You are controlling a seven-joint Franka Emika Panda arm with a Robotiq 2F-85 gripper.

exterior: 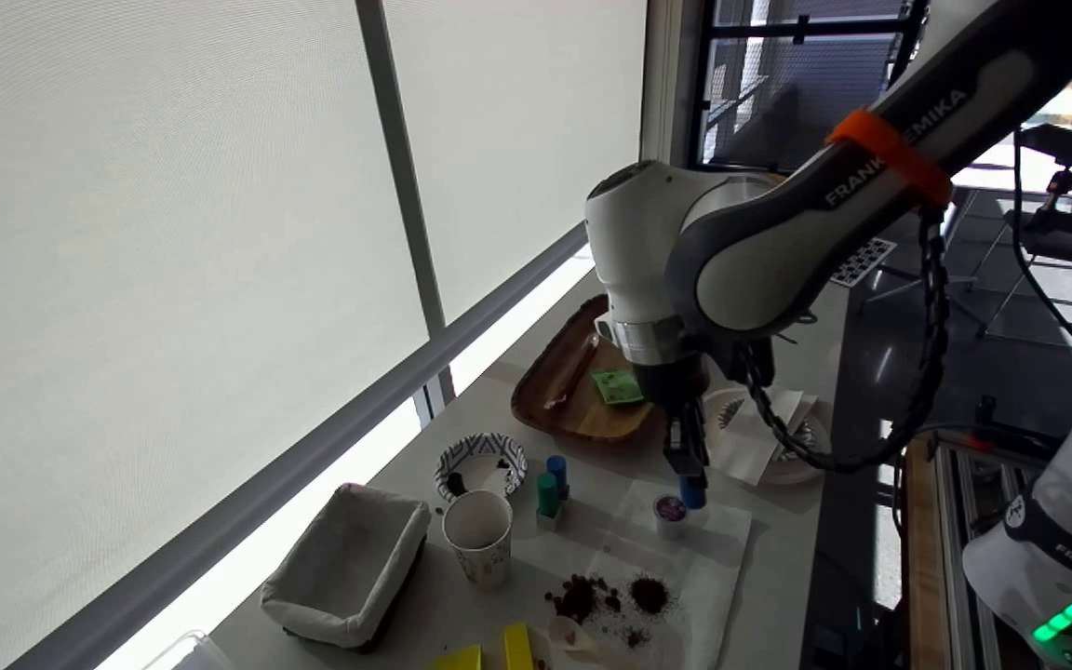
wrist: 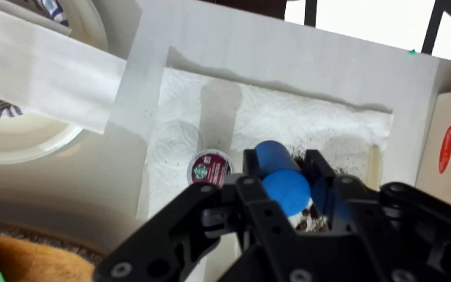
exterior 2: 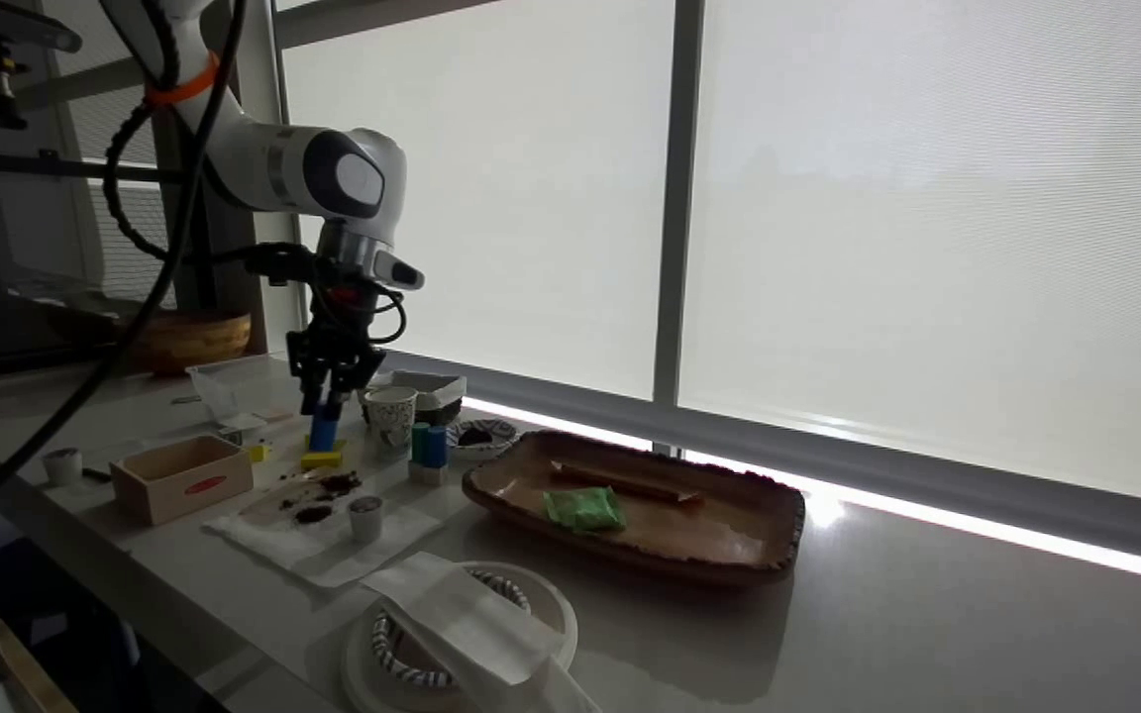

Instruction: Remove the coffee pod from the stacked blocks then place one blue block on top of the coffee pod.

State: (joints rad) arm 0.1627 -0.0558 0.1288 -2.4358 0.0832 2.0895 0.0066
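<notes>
gripper (wrist: 282,156) has its fingers clamped on the blue block (wrist: 282,180), 1 each side; block's a cylinder here, long axis approx in line w/ the fingers, so hanging near upright, bottom end sticking out below, poss. slight tilt. coffee pod (wrist: 211,168) stands lid up on the paper towel (wrist: 288,113), not on any blocks, so the removal part looks done. key relation: in wrist view pod is left of the fingers, near the held block but apart, not in line w/ it; in both exterior views it's lower in frame & on the shaded window (exterior 2: 491,198) side of the block. exact ht gap: can't tell. only 1 arm, so no choice there. next prob. = shift sideways twd the pod til the block's axis is over the lid ctr, then straight down. main risk: off-ctr or tilted release, block topples or pod tips.
</notes>
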